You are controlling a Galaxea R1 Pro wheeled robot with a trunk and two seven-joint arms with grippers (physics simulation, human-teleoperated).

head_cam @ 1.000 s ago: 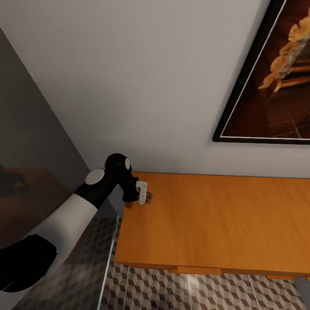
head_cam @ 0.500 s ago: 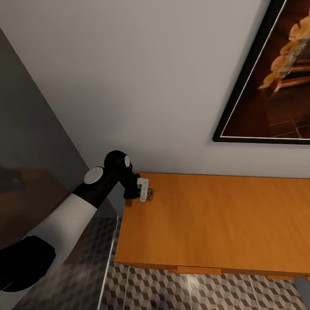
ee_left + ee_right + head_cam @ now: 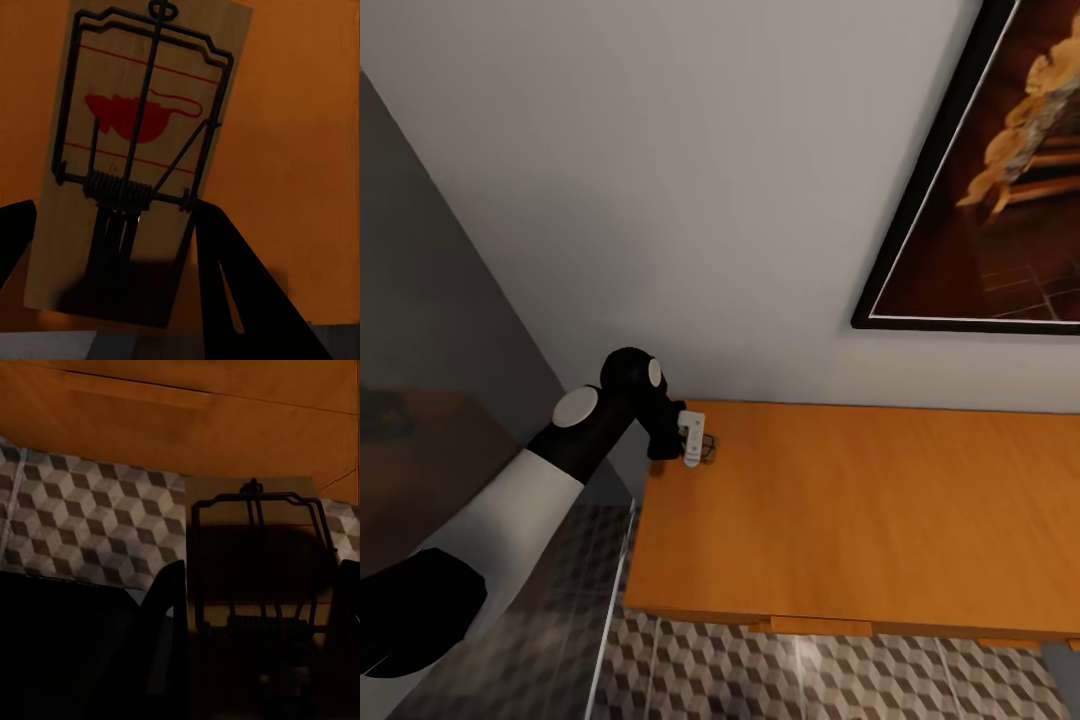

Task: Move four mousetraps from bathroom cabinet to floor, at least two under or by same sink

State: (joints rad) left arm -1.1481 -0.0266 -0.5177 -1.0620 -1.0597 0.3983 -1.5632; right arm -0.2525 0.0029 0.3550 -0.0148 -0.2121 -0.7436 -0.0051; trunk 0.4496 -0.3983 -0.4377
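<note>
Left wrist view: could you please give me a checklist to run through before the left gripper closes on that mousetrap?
1. Mousetrap lies flat on the cabinet top: ok.
2. Left gripper straddles the trap's near end, jaws apart: ok.
3. Fingers already touching the board's edges: cannot tell.
4. Right gripper has the second mousetrap between its fingers, over the bathroom floor: ok.

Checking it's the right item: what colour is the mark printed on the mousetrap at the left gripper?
Red, on the pale wooden mousetrap; the left wrist view shows it best.
</note>
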